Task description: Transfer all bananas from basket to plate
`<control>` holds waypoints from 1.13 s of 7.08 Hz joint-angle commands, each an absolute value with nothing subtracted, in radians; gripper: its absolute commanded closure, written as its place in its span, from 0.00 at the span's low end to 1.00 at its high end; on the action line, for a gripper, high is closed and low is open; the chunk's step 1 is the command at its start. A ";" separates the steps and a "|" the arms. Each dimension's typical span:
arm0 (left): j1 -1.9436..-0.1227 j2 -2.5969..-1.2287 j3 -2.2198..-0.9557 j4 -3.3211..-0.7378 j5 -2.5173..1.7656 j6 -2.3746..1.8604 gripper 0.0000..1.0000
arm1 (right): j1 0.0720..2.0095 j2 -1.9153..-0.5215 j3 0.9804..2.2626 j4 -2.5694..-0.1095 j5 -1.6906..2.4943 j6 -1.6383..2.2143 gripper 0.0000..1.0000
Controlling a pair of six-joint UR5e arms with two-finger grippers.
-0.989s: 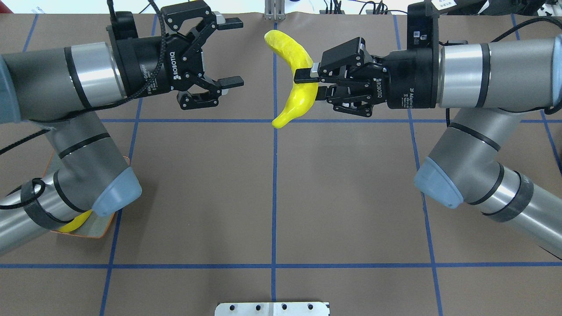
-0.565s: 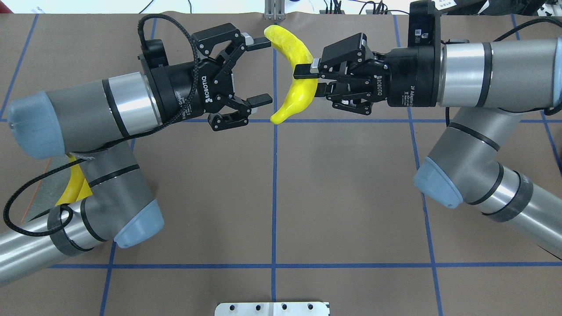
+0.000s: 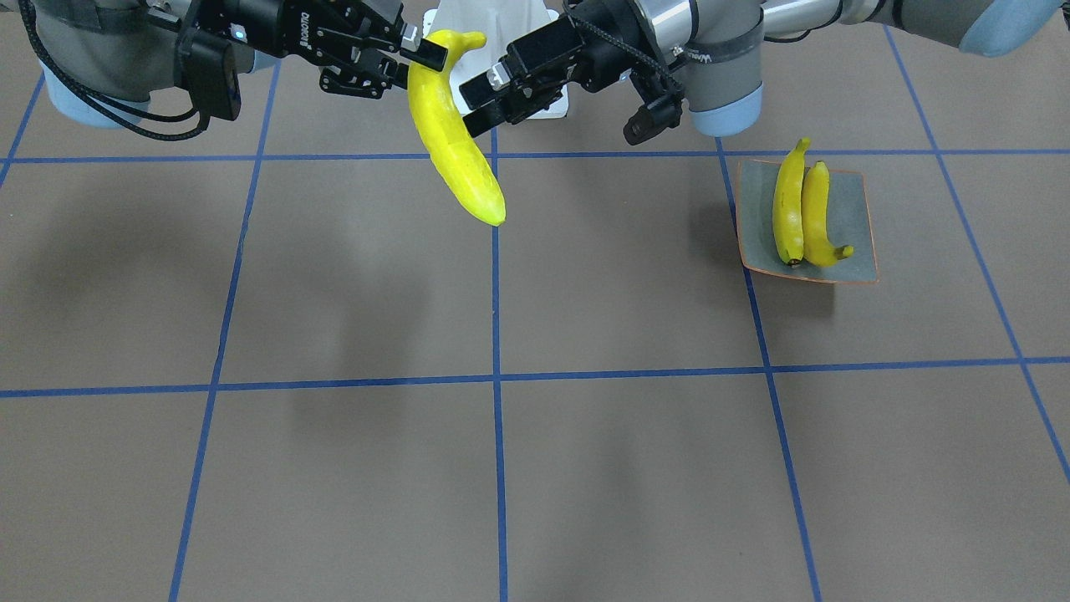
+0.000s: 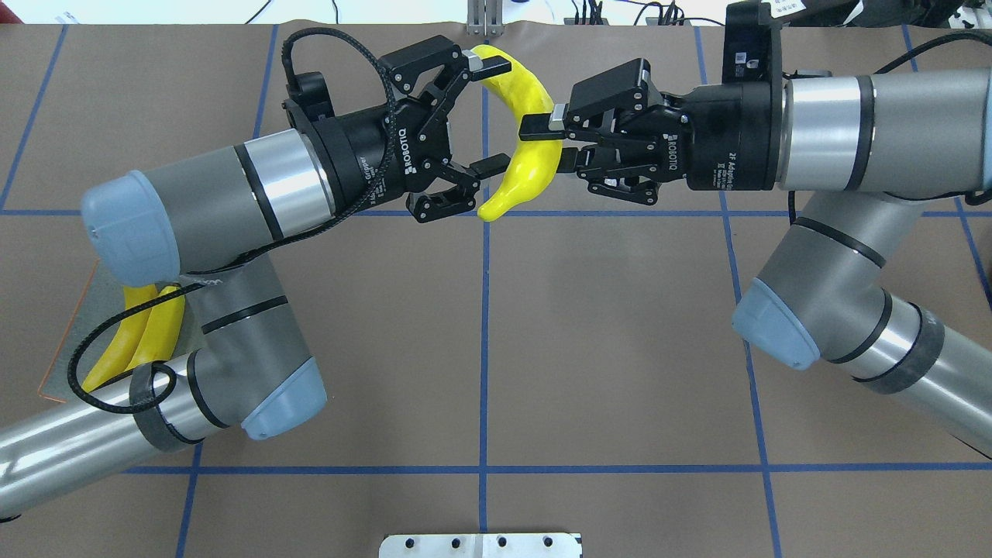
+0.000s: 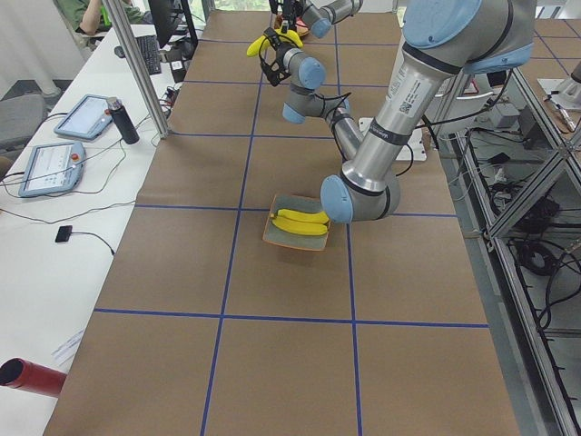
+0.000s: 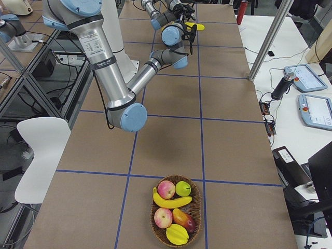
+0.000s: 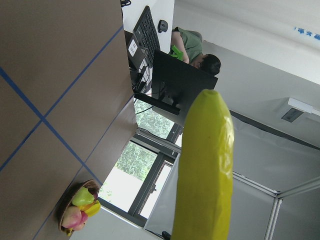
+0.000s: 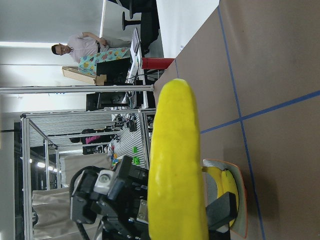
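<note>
A yellow banana (image 4: 535,167) hangs above the table's far middle, with my right gripper (image 4: 547,144) shut on its midsection. My left gripper (image 4: 494,116) is open, one finger on each side of this banana (image 3: 451,142). From the front, the left gripper (image 3: 473,104) is on the right of the fruit and the right gripper (image 3: 418,54) on its left. Two bananas (image 3: 802,213) lie side by side on the grey-blue plate (image 3: 848,201), which my left arm partly covers in the overhead view (image 4: 74,325). The basket (image 6: 199,210) holds one banana (image 6: 171,200).
Apples and other fruit fill the basket at the table's right end. A white robot base (image 3: 493,25) stands behind the grippers. A metal bracket (image 4: 480,545) sits at the near table edge. Tablets (image 5: 50,163) lie on a side desk.
My left arm has swung right toward the held banana, and its open fingers now straddle the fruit. The right gripper and its banana have stayed in place.
</note>
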State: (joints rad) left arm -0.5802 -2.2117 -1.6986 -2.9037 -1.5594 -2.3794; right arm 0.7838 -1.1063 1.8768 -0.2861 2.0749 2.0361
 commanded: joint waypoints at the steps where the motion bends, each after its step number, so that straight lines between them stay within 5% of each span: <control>1: -0.580 -2.232 -1.674 -2.904 -1.536 -2.381 0.00 | 0.784 -1.109 1.884 -0.287 2.080 2.039 1.00; 5: -0.580 -2.241 -1.667 -2.910 -1.523 -2.382 0.06 | 0.781 -1.115 1.885 -0.285 2.082 2.039 1.00; 8: -0.580 -2.247 -1.664 -2.911 -1.523 -2.382 0.41 | 0.781 -1.117 1.887 -0.285 2.082 2.039 1.00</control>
